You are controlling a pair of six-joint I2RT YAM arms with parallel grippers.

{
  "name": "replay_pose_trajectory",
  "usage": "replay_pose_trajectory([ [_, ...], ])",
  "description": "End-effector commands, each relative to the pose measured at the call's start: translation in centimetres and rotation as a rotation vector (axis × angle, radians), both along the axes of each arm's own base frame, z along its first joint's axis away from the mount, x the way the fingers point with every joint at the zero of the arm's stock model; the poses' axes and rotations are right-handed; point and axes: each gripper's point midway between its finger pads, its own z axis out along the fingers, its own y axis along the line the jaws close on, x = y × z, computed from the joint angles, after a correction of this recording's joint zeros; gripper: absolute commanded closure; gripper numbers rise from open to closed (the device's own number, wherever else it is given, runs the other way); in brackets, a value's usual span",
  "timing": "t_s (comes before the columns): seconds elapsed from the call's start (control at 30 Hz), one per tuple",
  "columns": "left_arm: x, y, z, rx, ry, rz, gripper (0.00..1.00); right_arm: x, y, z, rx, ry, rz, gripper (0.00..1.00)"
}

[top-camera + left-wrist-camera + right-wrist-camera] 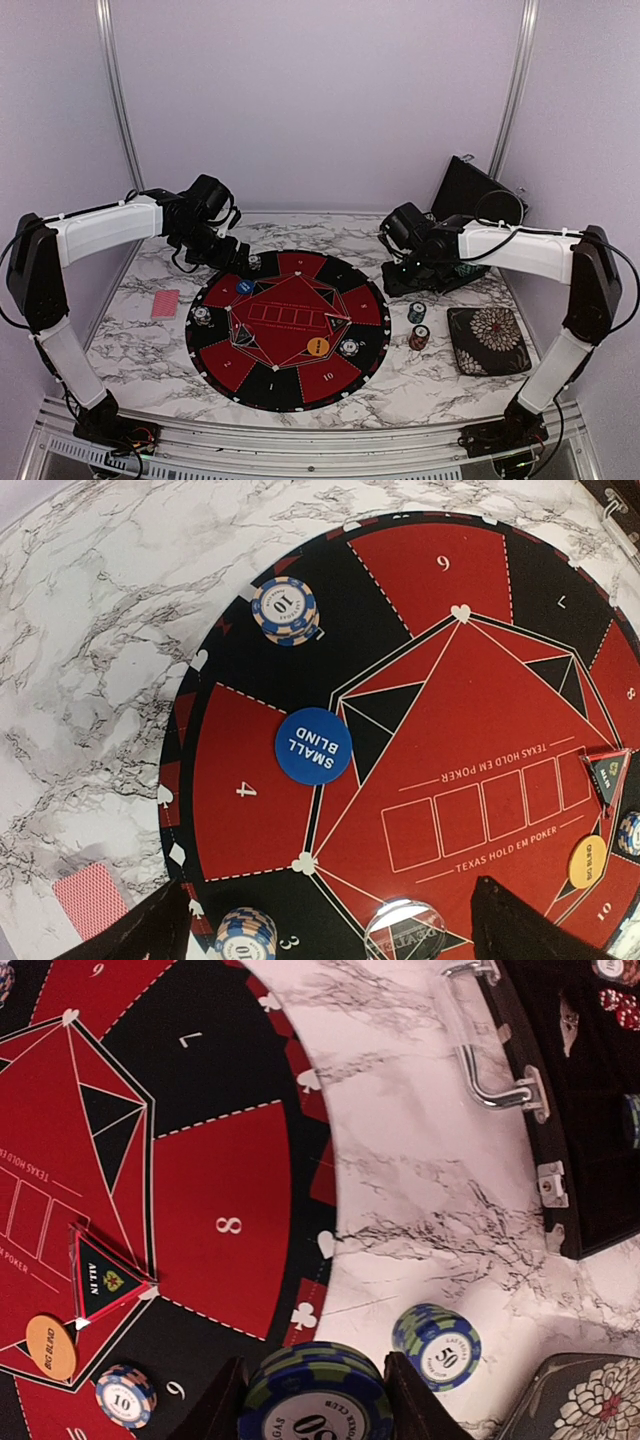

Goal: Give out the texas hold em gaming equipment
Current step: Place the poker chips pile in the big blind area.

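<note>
My right gripper (315, 1415) is shut on a blue-and-green striped "50" chip stack (315, 1395), held over the right rim of the round red-and-black poker mat (287, 385). A second "50" stack (436, 1345) stands on the marble beside it. My left gripper (335, 940) hangs open over the mat's left side, holding nothing. Below it lie a blue "small blind" disc (313, 746), two "10" chip stacks (284, 611) (243, 935) and a clear dealer disc (403, 932). An orange "big blind" disc (52, 1346) and a pink-red-backed card (165, 303) are also in view.
A black hinged case (570, 1110) stands open at the back right. The dark flower-patterned tray (488, 340) sits right of the mat, with a teal chip stack (417, 312) and a red one (419, 337) beside it. An "all in" triangle (108, 1278) lies on the mat.
</note>
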Motion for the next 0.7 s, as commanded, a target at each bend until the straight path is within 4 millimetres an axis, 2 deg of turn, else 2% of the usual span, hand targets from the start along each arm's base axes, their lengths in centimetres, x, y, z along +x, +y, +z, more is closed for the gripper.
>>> replay_pose_trajectory([
  [0.0, 0.0, -0.1, -0.4, 0.002, -0.002, -0.012, 0.01, 0.0, 2.5, 0.3, 0.025, -0.012, 0.021, 0.70],
  [0.37, -0.1, -0.2, -0.4, -0.001, 0.000, -0.012, 0.01, -2.6, 7.5, -3.5, 0.040, 0.043, 0.108, 0.70],
  [0.53, -0.1, -0.2, -0.4, 0.000, 0.001, -0.013, 0.01, -3.5, 8.5, -5.4, 0.042, 0.069, 0.124, 0.71],
  [0.67, -0.1, -0.1, -0.5, 0.001, 0.002, -0.012, 0.01, -3.8, 8.3, -6.5, 0.029, 0.082, 0.120, 0.71],
])
